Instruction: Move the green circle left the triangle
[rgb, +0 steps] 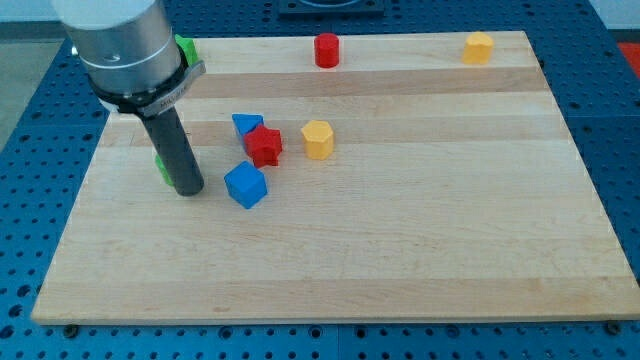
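Observation:
My tip (189, 189) rests on the wooden board at the view's left. A green block (161, 168), mostly hidden behind the rod, touches the rod's left side; its shape cannot be made out. The blue triangle (246, 124) lies to the right of the rod, touching a red star-shaped block (264, 146). A blue cube (245, 185) sits just right of my tip. A second green block (186, 48) peeks out behind the arm's body at the view's top left.
A yellow hexagonal block (317, 139) sits right of the red star. A red cylinder (327, 50) stands at the top middle. A yellow block (478, 47) is at the top right. The board's left edge (80, 190) is close to the rod.

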